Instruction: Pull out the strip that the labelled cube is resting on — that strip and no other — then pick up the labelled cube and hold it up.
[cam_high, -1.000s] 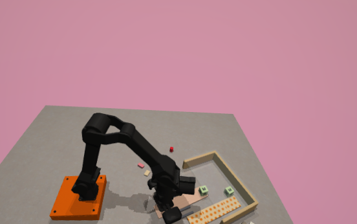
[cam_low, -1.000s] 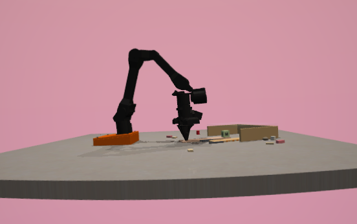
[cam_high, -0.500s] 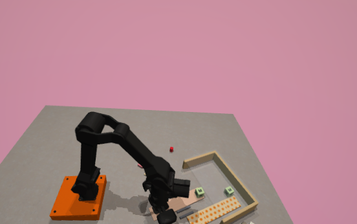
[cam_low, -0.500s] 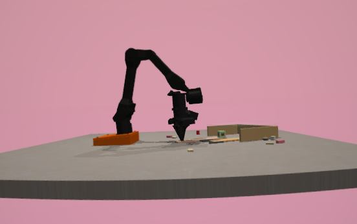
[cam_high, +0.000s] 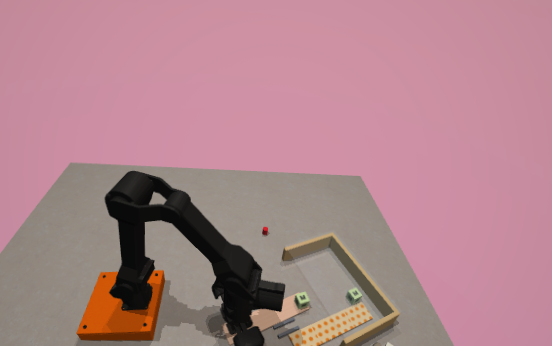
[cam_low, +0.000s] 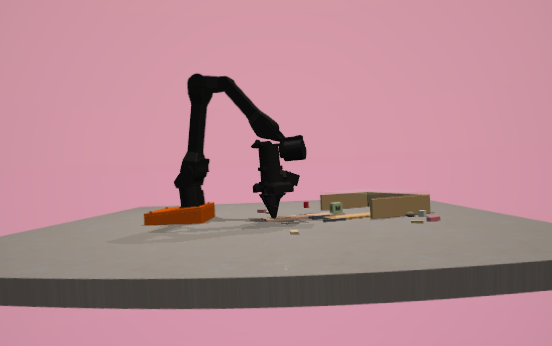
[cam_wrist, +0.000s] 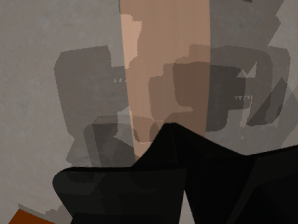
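A plain light-wood strip (cam_high: 275, 316) (cam_wrist: 165, 45) lies flat, running from under the gripper toward the walled area. A green cube (cam_high: 301, 300) (cam_low: 336, 207) with a dark M on its face rests on the strip's far end. A second green cube (cam_high: 354, 295) with a dark mark stands inside the walls, close beside the orange-dotted strip (cam_high: 334, 325); whether it touches that strip is unclear. My gripper (cam_low: 274, 217) (cam_wrist: 169, 128) is shut with nothing between its fingers. Its tips point down at the plain strip's near end, touching or just above it.
A wooden wall (cam_high: 367, 278) (cam_low: 400, 206) borders the area around the cubes. Dark rails (cam_high: 288, 332) stand between the two strips. A small red cylinder (cam_high: 265, 231) (cam_low: 306, 204) is outside the wall. A cream piece (cam_low: 294, 232) and a pink piece (cam_low: 433, 218) also lie on the table.
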